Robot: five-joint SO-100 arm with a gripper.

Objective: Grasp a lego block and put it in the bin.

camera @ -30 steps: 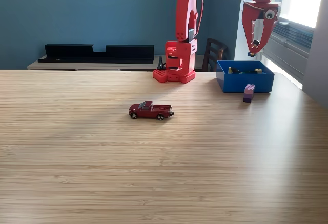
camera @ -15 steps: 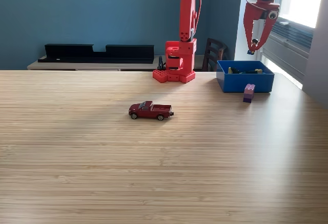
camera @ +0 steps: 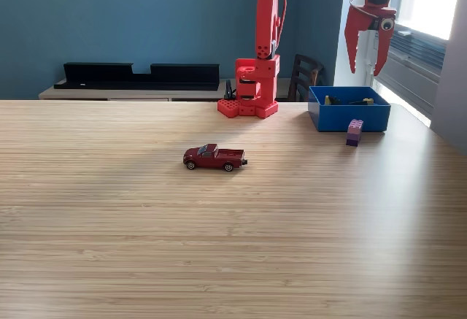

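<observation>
No legible txt or labels.

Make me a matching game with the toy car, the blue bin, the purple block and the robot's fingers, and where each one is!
Things:
1. toy car
2. blue bin
3. purple block
4. fingers

Places:
A. up in the air above the bin
B. on the table just in front of the bin
C. near the middle of the table
D. beside the arm's base, on the exterior view's right

Pairs: 1-C, 2-D, 3-B, 4-A

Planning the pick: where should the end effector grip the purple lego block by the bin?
Come from straight above and pinch the purple lego block across its narrow side faces. It stands upright on the table, just in front of the blue bin, so avoid approaching from behind.
</observation>
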